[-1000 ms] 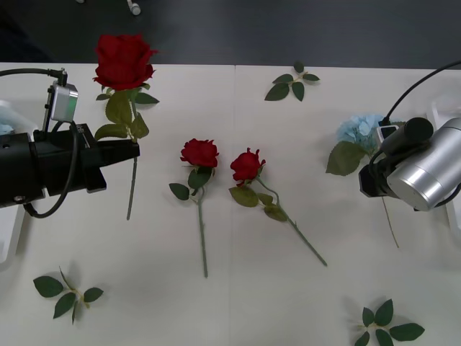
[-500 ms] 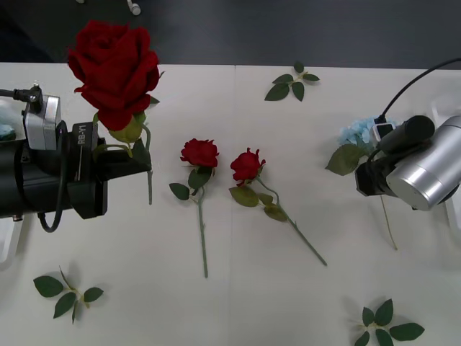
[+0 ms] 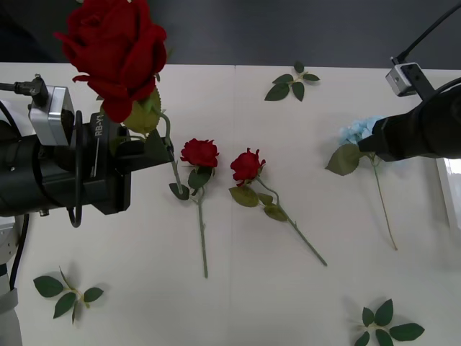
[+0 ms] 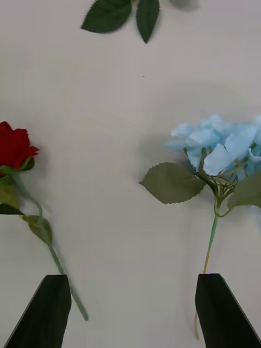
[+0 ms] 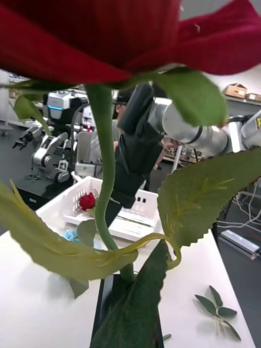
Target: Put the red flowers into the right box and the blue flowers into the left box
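The left gripper (image 3: 155, 148) is closed on a red rose (image 3: 115, 50), raised above the tabletop's (image 3: 238, 288) left edge. The right gripper (image 4: 130, 310) is open, raised above a blue flower near the right edge.

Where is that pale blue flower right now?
The blue flower lies on the table's right side in the front view, just under the open right hand, with two red roses lying to its left.

The front camera looks down from above at the table (image 3: 238, 303). The right wrist camera hangs close over its right part, sharing the blue flower (image 3: 360, 130) (image 4: 217, 147). The left wrist camera faces level, rightward across the table.
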Controlling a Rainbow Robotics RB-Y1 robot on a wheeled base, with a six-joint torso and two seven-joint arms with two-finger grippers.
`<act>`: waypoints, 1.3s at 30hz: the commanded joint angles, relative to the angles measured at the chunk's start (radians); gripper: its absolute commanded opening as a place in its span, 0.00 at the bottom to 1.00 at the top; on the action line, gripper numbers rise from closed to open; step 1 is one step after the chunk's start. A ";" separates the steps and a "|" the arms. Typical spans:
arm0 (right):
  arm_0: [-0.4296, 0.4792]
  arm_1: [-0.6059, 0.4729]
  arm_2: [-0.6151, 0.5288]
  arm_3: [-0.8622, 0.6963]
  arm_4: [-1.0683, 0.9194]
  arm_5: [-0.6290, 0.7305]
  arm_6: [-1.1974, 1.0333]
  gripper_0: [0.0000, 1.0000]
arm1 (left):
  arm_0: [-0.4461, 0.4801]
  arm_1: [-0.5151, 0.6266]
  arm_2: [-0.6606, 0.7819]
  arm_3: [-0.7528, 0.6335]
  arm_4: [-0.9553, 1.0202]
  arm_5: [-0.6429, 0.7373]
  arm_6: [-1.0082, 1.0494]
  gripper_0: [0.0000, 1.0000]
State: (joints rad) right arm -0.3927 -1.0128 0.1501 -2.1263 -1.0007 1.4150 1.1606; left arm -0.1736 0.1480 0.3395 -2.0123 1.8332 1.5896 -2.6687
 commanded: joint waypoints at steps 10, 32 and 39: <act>0.391 -0.239 -0.015 -0.267 -0.047 -0.585 0.318 0.67 | -0.049 -0.048 -0.022 -0.023 -0.054 0.001 -0.037 0.00; 0.425 -0.070 0.371 -0.165 0.037 -1.252 0.696 0.67 | -0.049 -0.048 -0.022 -0.023 -0.054 0.001 -0.037 0.00; 0.245 0.022 0.551 -0.052 0.039 -1.390 0.697 0.67 | -0.049 -0.048 -0.022 -0.023 -0.054 0.001 -0.037 0.00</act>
State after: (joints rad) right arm -0.0857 -1.0300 0.6645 -2.1873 -0.9651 0.0488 1.8274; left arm -0.2091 0.0988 0.3128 -2.0123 1.7758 1.5896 -2.6687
